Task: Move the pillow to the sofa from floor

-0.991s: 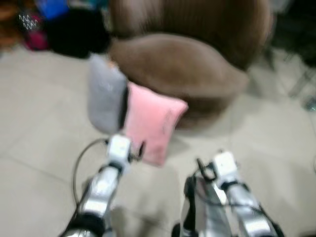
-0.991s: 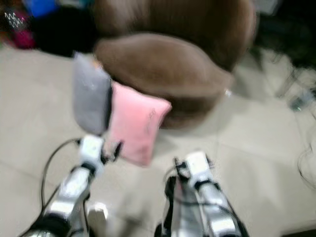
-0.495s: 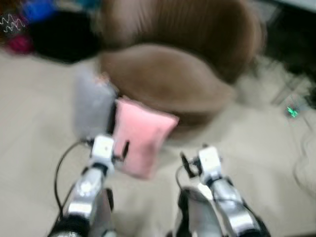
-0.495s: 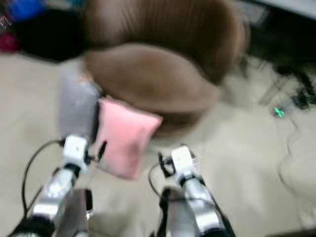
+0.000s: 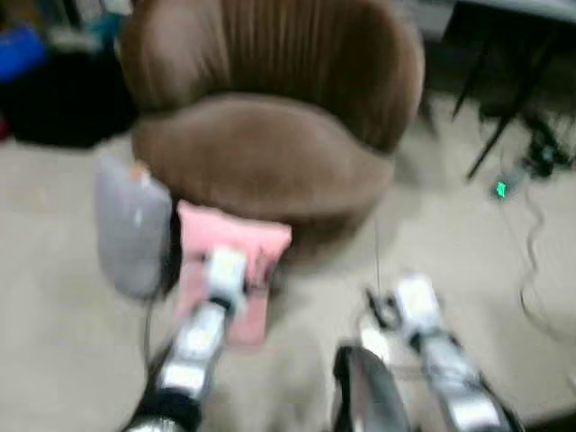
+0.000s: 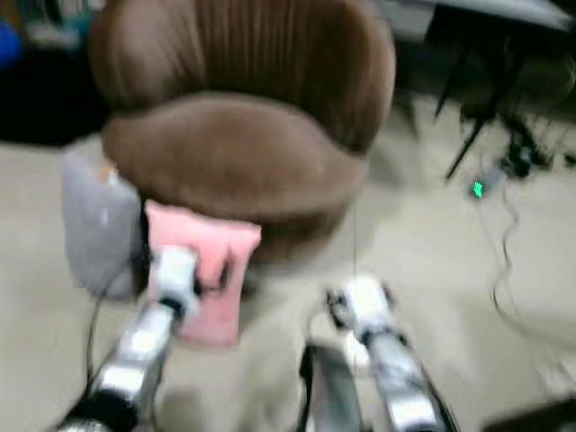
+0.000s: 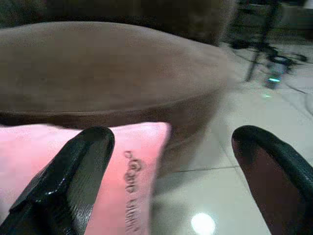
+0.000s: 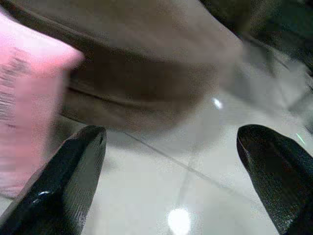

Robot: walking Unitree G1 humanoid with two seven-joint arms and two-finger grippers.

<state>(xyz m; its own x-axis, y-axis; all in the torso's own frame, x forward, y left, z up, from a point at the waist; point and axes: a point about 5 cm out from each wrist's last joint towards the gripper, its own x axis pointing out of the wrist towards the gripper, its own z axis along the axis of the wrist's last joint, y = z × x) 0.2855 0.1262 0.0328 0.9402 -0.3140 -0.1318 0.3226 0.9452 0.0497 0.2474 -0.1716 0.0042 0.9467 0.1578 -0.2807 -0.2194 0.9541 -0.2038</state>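
A pink pillow [image 5: 202, 236] stands on the tiled floor, leaning on the front of the round brown sofa chair [image 5: 261, 153]. A grey pillow [image 5: 132, 225] stands just to its left. My left gripper [image 7: 173, 134] is open and held low right in front of the pink pillow [image 7: 142, 147], whose corner lies behind one finger [image 7: 73, 171]. Nothing is between the fingers. My right gripper [image 8: 171, 132] is open over bare floor to the right of the pillow [image 8: 29, 98], facing the sofa's base. The head views are blurred.
A black bag [image 5: 54, 108] and a blue object [image 5: 18, 45] lie at the far left. Cables and a device with a green light [image 5: 500, 188] lie on the floor at the right, near black stand legs [image 5: 490, 117].
The camera has swung, so the sofa now sits more central and to the left. My left gripper has come up in front of the pink pillow's face from its lower left corner.
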